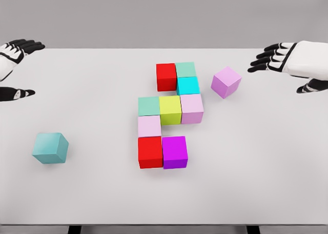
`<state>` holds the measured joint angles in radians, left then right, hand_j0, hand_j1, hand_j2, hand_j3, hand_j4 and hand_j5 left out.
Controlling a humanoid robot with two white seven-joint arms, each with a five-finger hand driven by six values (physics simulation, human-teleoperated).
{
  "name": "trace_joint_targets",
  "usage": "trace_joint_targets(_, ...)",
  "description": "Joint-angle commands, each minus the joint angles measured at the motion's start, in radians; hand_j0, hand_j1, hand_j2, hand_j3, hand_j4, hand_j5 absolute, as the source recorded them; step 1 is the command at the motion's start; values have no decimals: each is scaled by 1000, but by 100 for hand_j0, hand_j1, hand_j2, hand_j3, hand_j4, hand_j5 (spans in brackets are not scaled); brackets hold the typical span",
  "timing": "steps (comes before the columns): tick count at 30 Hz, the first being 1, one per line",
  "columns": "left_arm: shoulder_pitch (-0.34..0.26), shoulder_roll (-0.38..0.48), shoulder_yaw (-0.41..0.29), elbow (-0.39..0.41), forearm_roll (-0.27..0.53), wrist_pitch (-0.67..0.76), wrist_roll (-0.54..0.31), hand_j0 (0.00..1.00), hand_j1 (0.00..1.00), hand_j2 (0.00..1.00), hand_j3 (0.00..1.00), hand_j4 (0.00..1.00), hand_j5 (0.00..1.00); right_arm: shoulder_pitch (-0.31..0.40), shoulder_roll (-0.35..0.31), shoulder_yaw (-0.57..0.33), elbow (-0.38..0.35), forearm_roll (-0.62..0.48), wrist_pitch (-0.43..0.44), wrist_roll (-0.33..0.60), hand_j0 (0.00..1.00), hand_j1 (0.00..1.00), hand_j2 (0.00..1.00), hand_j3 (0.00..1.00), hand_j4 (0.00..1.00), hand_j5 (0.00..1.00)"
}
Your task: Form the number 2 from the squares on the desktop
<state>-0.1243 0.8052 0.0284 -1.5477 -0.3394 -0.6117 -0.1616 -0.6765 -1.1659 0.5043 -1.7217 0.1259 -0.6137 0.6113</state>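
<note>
Several coloured cubes form a block in the middle of the white table [92,193]: a red cube [166,76] and a green cube [185,69] on top, a cyan cube [188,85], then a green cube [148,105], a yellow cube [170,110] and a pale pink cube [191,108], a pale pink cube [149,125], and a red cube [150,152] with a magenta cube [175,152] at the bottom. A lilac cube [226,82] lies loose, tilted, right of the cyan one. A teal cube [50,147] lies far left. My left hand [15,64] and right hand [279,59] hover open, holding nothing.
The table's front edge runs along the bottom of the picture, with dark legs showing below it. A grey wall stands behind the far edge.
</note>
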Motion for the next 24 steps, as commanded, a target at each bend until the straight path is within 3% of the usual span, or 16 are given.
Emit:
trace_joint_targets(1, 0, -9, -10, -2, 5, 1, 1, 100, 100, 100, 100, 100, 100, 0, 0, -4, -6, -6, 3, 0, 100, 100, 100, 100, 100, 100)
trace_joint_targets(6, -8, -6, -36, 1, 19, 1, 8, 100, 100, 100, 100, 100, 100, 14, 25, 10, -16, -43, 3, 0, 100, 100, 100, 100, 100, 100)
trace_joint_targets(8, -9, -6, -35, 3, 42, 1, 8, 100, 100, 100, 100, 100, 100, 14, 52, 13, -18, -51, 87, 0, 100, 100, 100, 100, 100, 100)
trace_joint_targets(11, 3, -1, -36, 3, 168, 1, 8, 100, 100, 100, 100, 100, 100, 12, 87, 23, -13, -51, 252, 0, 100, 100, 100, 100, 100, 100)
trace_joint_targets(12, 8, 12, -35, 6, 226, 1, 7, 100, 100, 100, 100, 100, 100, 8, 129, 23, -3, -35, 296, 0, 100, 100, 100, 100, 100, 100)
trace_joint_targets(13, 17, 28, -35, 6, 267, 1, 7, 100, 100, 100, 100, 100, 100, 8, 146, 23, 16, -32, 302, 0, 100, 100, 100, 100, 100, 100)
trace_joint_targets(15, 20, 83, -88, 8, 367, 1, 4, 100, 100, 100, 100, 100, 100, 8, 153, 31, 56, -31, 304, 0, 100, 100, 100, 100, 100, 100)
trace_joint_targets(16, 18, 141, -148, 8, 451, 1, -1, 100, 100, 100, 100, 100, 100, -3, 149, 49, 79, -29, 305, 0, 100, 100, 100, 100, 100, 100)
trace_joint_targets(20, 20, 224, -278, 8, 556, 1, -1, 100, 100, 100, 100, 100, 100, -49, 173, 106, 97, -26, 305, 0, 100, 100, 100, 100, 100, 100)
trace_joint_targets(24, 23, 361, -426, -11, 689, 1, 2, 100, 100, 100, 100, 100, 100, -98, 232, 160, 177, 1, 290, 0, 100, 100, 100, 100, 100, 100)
